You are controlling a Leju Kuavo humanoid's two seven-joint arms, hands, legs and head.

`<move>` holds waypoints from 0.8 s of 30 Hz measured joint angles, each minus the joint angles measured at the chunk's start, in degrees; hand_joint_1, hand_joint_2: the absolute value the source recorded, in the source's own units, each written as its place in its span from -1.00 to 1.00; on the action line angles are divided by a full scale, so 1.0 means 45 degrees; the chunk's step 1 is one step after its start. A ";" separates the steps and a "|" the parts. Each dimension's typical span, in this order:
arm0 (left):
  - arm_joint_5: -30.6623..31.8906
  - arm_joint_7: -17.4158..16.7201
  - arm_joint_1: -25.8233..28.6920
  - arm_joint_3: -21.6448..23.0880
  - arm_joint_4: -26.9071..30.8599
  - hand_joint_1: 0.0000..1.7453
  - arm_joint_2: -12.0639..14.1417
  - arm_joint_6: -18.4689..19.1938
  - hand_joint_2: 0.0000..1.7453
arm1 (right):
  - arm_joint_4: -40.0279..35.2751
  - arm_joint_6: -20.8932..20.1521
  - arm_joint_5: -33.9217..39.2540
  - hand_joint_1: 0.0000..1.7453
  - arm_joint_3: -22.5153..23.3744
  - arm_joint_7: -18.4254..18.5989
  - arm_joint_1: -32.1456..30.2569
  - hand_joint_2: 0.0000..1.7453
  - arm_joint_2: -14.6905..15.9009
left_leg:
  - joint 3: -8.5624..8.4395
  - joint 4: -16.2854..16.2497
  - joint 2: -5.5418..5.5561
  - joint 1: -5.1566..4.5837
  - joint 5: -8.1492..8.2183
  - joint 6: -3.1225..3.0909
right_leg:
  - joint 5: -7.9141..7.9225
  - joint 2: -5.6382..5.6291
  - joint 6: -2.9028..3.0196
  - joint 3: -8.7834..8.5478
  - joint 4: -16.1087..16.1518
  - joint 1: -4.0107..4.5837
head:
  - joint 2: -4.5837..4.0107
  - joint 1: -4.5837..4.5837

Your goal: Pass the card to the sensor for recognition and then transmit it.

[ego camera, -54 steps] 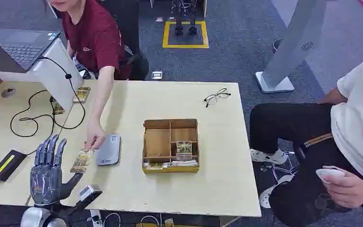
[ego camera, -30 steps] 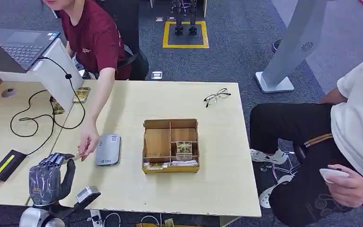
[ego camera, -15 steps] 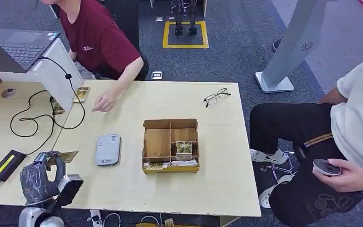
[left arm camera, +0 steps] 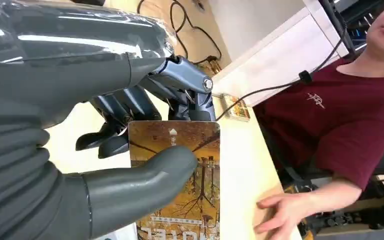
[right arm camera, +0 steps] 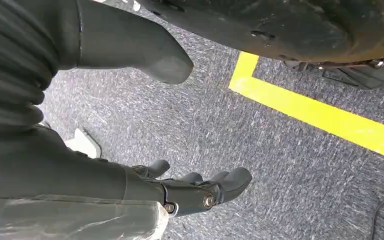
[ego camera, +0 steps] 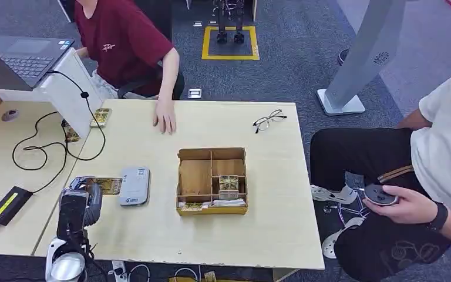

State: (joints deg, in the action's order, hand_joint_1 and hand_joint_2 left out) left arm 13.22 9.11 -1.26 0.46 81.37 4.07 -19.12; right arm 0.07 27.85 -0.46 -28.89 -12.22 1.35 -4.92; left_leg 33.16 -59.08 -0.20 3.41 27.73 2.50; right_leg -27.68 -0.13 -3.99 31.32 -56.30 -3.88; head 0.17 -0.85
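Note:
My left hand (ego camera: 85, 194) pinches a golden-brown picture card (ego camera: 109, 186) between thumb and fingers, just left of the grey sensor box (ego camera: 134, 185) on the table. The left wrist view shows the card (left arm camera: 180, 185) close up, with the thumb (left arm camera: 145, 175) pressed across its printed face and the darker fingers (left arm camera: 130, 107) behind it. My right hand (right arm camera: 190, 187) hangs over grey carpet, fingers apart, holding nothing.
A wooden compartment tray (ego camera: 212, 181) with cards stands right of the sensor. Glasses (ego camera: 269, 120) lie at the far right of the table (ego camera: 282, 235). A person in a red shirt rests a hand (ego camera: 165, 121) on the far edge. Cables (ego camera: 41, 147) and a black device (ego camera: 6, 205) lie left.
The person placed the card by my open left hand and drew their arm back to the far edge. My left hand closed on the card and carried it right, toward the sensor.

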 joint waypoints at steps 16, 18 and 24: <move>-0.1252 -0.1593 -0.2122 0.1307 -0.2590 1.00 0.0238 -0.0103 1.00 | 0.0000 0.0019 -0.0296 -1.00 -0.0296 0.0180 0.0087 1.00 0.0000 | 0.0002 -0.0002 0.0002 -0.0001 -0.0018 -0.0005 | 0.0017 -0.0001 -0.0006 0.0001 0.0000 -0.0001 | 0.0000 0.0000; -0.0810 -0.1613 -0.2468 0.1594 -0.3217 1.00 0.0155 -0.0540 1.00 | -0.0005 0.0005 -0.0301 -1.00 -0.0345 0.0238 0.0117 1.00 -0.0005 | 0.0003 -0.0003 0.0001 -0.0001 -0.0018 -0.0005 | 0.0019 -0.0002 -0.0005 0.0000 0.0000 -0.0001 | 0.0000 0.0000; -0.0283 -0.1491 -0.3119 0.1889 -0.4632 1.00 -0.0082 -0.1219 1.00 | -0.0029 -0.0063 -0.0534 -1.00 -0.0563 0.0466 0.0141 1.00 -0.0005 | 0.0004 -0.0003 0.0001 0.0000 -0.0018 -0.0004 | 0.0019 -0.0004 -0.0004 0.0003 0.0000 0.0000 | 0.0000 0.0000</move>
State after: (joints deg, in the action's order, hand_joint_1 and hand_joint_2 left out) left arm 11.95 2.40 -15.29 8.96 60.53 3.69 -24.61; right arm -0.07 27.56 -2.86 -31.43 -10.12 1.98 -4.94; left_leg 33.18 -59.09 -0.19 3.41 27.65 2.48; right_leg -27.59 -0.15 -4.01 31.33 -56.30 -3.88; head 0.17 -0.85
